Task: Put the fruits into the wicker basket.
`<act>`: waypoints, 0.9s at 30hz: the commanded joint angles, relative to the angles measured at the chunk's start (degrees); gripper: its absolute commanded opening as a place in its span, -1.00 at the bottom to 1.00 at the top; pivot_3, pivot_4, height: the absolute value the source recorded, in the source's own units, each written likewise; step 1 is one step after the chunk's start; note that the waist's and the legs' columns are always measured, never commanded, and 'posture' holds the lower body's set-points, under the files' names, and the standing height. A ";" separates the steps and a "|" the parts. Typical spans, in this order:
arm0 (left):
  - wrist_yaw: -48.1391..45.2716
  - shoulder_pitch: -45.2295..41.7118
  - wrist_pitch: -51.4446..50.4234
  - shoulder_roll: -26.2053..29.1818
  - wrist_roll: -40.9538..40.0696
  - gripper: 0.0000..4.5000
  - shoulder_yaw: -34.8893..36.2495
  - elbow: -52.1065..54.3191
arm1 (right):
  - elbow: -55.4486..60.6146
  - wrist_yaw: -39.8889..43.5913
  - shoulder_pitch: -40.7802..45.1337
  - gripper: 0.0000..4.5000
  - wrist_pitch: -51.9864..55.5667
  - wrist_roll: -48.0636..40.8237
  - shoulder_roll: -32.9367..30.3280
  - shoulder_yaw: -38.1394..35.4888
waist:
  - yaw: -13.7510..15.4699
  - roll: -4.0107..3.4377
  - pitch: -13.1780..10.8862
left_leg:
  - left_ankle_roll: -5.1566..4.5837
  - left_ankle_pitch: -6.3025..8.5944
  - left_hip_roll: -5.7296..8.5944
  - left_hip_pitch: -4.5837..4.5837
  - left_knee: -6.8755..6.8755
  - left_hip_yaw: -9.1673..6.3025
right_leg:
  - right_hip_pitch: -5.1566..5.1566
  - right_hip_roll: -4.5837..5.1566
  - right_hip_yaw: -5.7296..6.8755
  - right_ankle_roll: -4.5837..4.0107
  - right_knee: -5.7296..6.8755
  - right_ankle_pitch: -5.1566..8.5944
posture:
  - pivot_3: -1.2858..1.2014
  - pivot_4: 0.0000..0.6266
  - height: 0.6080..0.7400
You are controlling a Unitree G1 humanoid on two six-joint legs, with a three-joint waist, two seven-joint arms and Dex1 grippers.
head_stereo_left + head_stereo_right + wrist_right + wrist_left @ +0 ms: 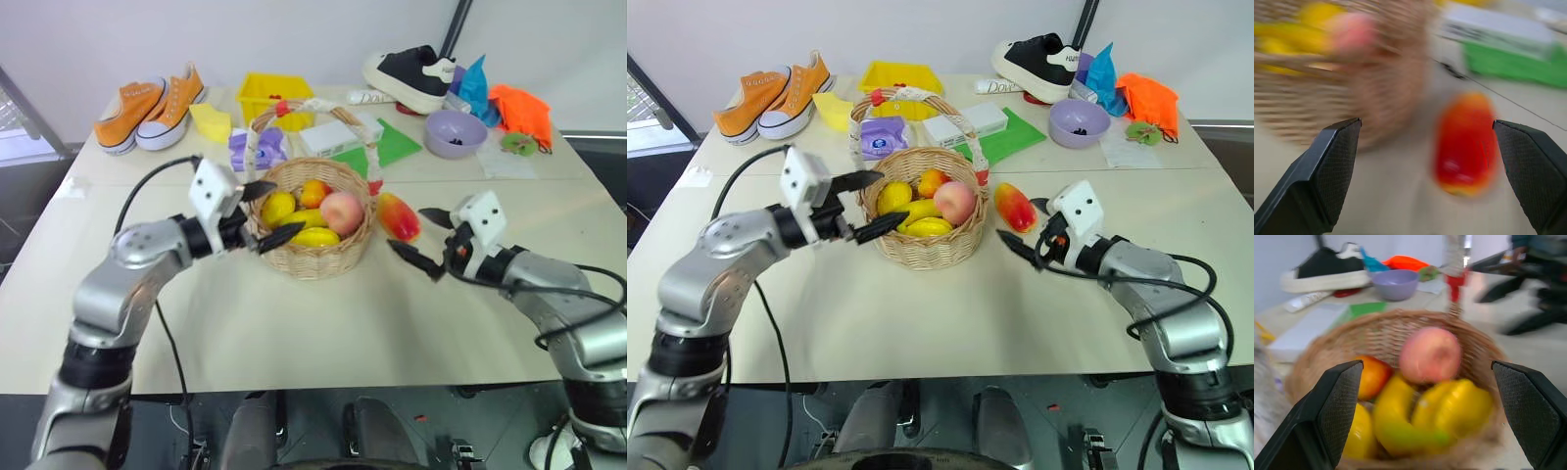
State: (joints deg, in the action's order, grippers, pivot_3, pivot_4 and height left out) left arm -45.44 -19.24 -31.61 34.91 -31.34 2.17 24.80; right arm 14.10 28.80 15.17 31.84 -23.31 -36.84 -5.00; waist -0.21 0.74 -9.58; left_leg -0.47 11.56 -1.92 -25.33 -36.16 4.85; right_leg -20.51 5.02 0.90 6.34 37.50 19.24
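The wicker basket (pixel 312 257) stands mid-table with its arched handle (pixel 257 137) up. In it lie a pink peach (pixel 341 211), a lemon (pixel 278 208), a banana (pixel 313 236) and an orange-red fruit (pixel 313 192). My left gripper (pixel 284 208) hangs open at the basket's left rim with nothing between its fingers. A red-and-yellow mango (pixel 399 216) lies on the table just right of the basket. My right gripper (pixel 409 230) is open, just right of the mango and pointing at it; the mango (pixel 1465 144) lies between its fingers in the right wrist view, untouched.
Behind the basket are a yellow bin (pixel 274 95), a yellow sponge wedge (pixel 212 121), a purple pack (pixel 257 149), a white box (pixel 328 137) and a green sheet (pixel 397 145). Orange sneakers (pixel 147 108) sit back left. A purple bowl (pixel 455 132) and black shoe (pixel 411 76) sit back right.
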 commanded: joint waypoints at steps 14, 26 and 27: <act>1.36 6.11 0.92 -0.10 -3.05 1.00 -0.77 9.72 | -18.70 -3.83 10.44 0.75 -0.46 7.82 8.87 2.38 | -0.47 -0.01 0.00 | -0.10 0.06 0.01 0.02 0.00 -0.01 | 0.02 -0.05 0.02 0.00 0.05 0.00 | 0.03 -0.52 0.90; 1.08 6.30 2.42 2.55 -2.15 1.00 1.94 6.24 | 0.83 9.65 0.82 -0.09 2.25 -1.16 -3.86 -9.18 | -0.21 -0.07 -0.03 | -0.12 0.07 0.03 -0.01 0.03 -0.01 | 0.00 -0.01 0.01 0.00 0.04 0.00 | 0.03 -0.52 0.90; 0.99 6.35 2.68 2.74 -2.04 1.00 2.17 5.87 | 2.54 11.98 -0.54 -0.09 2.24 -2.69 -5.64 -10.46 | -0.19 -0.08 -0.04 | -0.13 0.08 0.04 -0.02 0.04 -0.02 | 0.00 0.00 0.01 0.00 0.03 0.00 | 0.03 -0.52 0.90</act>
State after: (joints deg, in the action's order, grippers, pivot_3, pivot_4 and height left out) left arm -44.07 -12.53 -30.40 37.22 -33.95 2.27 30.60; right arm 11.32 36.39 15.00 35.02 -22.77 -40.50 -11.32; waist -0.40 0.66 -9.62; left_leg -0.61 11.65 -1.90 -25.34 -36.12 4.83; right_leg -20.50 5.03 0.90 6.34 37.52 19.23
